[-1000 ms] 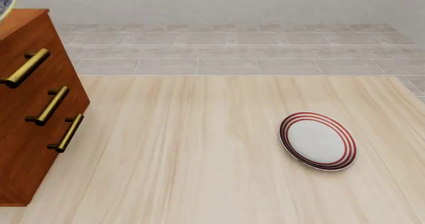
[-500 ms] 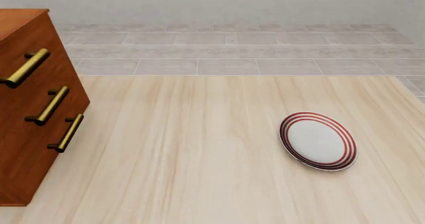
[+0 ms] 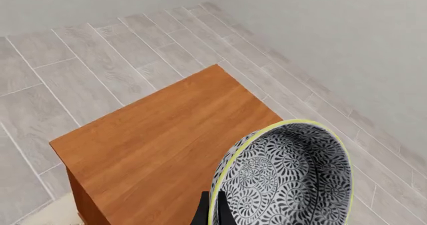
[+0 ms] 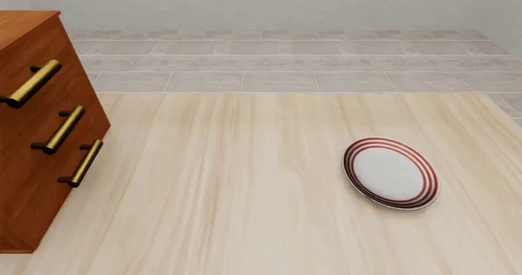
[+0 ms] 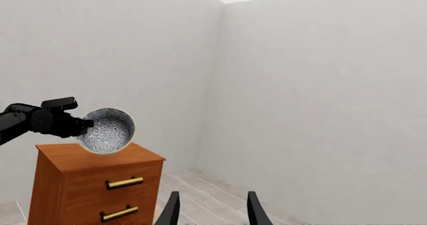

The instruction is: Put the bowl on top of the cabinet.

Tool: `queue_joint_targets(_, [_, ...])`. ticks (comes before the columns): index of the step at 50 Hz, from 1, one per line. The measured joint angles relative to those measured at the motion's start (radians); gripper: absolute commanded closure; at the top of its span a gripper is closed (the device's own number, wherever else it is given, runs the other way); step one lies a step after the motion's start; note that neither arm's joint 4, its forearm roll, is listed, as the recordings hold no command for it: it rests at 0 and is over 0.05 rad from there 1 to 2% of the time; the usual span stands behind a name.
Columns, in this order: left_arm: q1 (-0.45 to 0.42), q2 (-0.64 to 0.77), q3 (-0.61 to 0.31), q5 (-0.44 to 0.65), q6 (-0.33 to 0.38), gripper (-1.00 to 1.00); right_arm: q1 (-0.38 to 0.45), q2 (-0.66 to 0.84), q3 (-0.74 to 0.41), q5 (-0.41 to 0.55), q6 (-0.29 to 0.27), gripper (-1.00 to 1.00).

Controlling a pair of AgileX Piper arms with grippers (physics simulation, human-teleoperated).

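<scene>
The black-and-white patterned bowl [image 3: 287,175] hangs tilted on its side over the top of the reddish-brown cabinet [image 3: 160,150]. My left gripper [image 3: 213,215] is shut on the bowl's rim, one finger inside and one outside. From the right wrist view, the left arm [image 5: 33,120] holds the bowl [image 5: 107,130] just above the cabinet [image 5: 100,185]; whether they touch I cannot tell. My right gripper [image 5: 212,212] is open, holds nothing and is far from both. The front view shows only the cabinet [image 4: 33,134] at the left edge, with neither the bowl nor a gripper.
A flat white plate with red rings [image 4: 392,172] lies on the wooden table [image 4: 228,183] to the right. Three brass bar handles [image 4: 61,128] stick out from the cabinet's front. Tiled floor and pale walls lie beyond.
One second ago the bowl's rim showed at the front view's top left corner above the cabinet. It has since moved out of that view. The plate and cabinet have not moved.
</scene>
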Motion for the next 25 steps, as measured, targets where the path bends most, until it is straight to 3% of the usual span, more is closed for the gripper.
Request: queue_joint_targets(25, [0.012, 0.057, 0.046, -0.048, -0.049, 1.0, -0.006, 0.021, 0.012, -0.02, -0.009, -1.0])
